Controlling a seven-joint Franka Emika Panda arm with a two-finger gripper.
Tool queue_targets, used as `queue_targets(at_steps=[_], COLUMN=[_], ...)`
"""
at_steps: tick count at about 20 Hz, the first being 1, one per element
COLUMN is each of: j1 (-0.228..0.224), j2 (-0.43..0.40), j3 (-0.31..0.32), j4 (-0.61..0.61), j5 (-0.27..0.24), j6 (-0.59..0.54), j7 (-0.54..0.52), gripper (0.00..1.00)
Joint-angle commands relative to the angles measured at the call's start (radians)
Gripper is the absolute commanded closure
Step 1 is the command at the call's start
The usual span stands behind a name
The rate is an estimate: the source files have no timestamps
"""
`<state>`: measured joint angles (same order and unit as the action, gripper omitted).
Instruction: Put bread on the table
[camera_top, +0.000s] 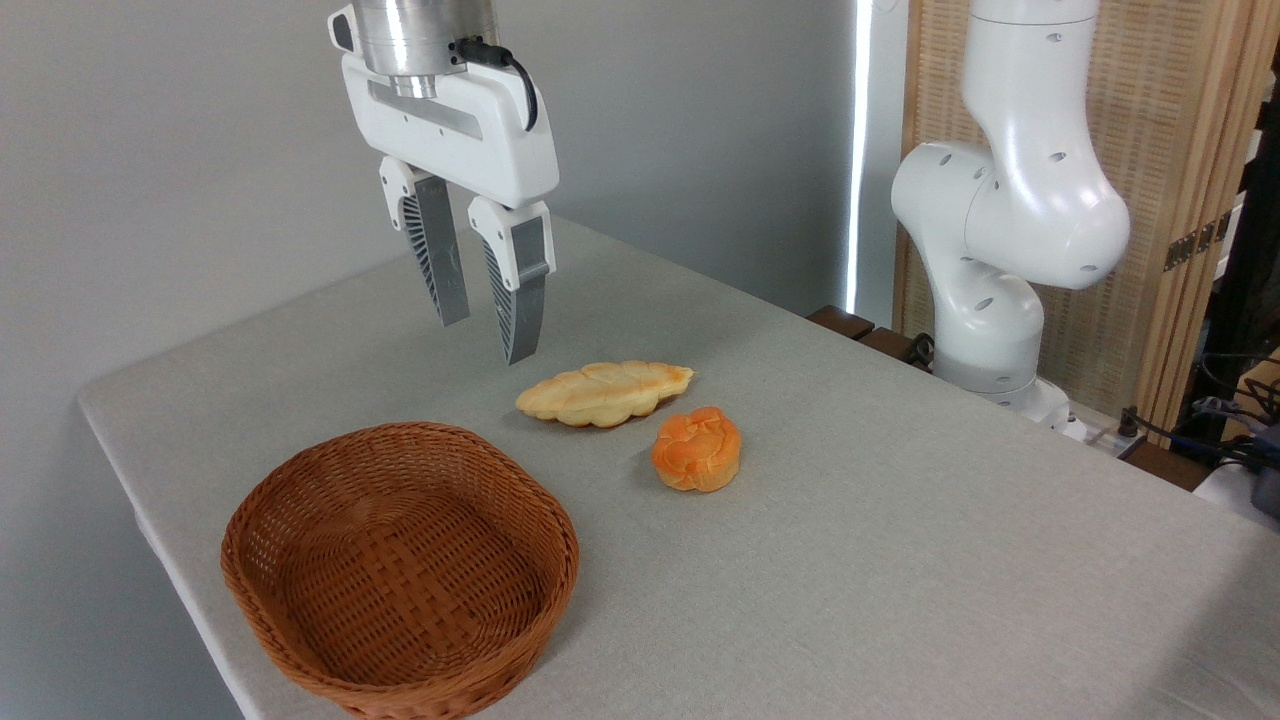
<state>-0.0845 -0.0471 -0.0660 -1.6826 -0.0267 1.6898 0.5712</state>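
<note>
To the right of your wicker basket (400, 570), the bread (697, 449), a glossy orange knotted bun without clear long axis, rests on the table (900, 560); the gripper (485, 335) hangs fully open, empty.

White glossy arm (1010, 190), rounded joint housings dotted with recessed screw holes. Pincer (483, 335): white body under a brushed metal flange, black cable plugged in, two grey ribbed fingers (438, 250) on white mounts.

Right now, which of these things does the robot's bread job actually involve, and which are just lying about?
Part of the job:
- orange knotted bun
- table
- gripper, open, empty

Just lying about:
- pale braided loaf
- wicker basket, empty
</note>
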Motion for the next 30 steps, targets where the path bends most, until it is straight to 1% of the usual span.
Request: queue_targets(at_steps=[1, 2, 3, 7, 21, 22, 24, 25, 30], j1=[0.014, 0.014, 0.014, 0.014, 0.014, 0.005, -0.043, -0.044, -0.040], j2=[0.018, 0.016, 0.016, 0.013, 0.007, 0.007, 0.007, 0.009, 0.012], j3=[0.020, 0.032, 0.041, 0.043, 0.048, 0.063, 0.113, 0.121, 0.120], j4=[0.044, 0.044, 0.044, 0.041, 0.038, 0.038, 0.040, 0.041, 0.041], j5=[-0.024, -0.048, -0.058, -0.050, -0.050, -0.050, -0.050, -0.050, -0.050], j6=[-0.051, -0.053, -0.055, -0.055, -0.073, -0.073, -0.073, -0.072, -0.073], j7=[0.054, 0.082, 0.099, 0.104, 0.101, 0.101, 0.102, 0.102, 0.104], gripper=[0.00, 0.00, 0.00, 0.00, 0.00, 0.00, 0.00, 0.00, 0.00])
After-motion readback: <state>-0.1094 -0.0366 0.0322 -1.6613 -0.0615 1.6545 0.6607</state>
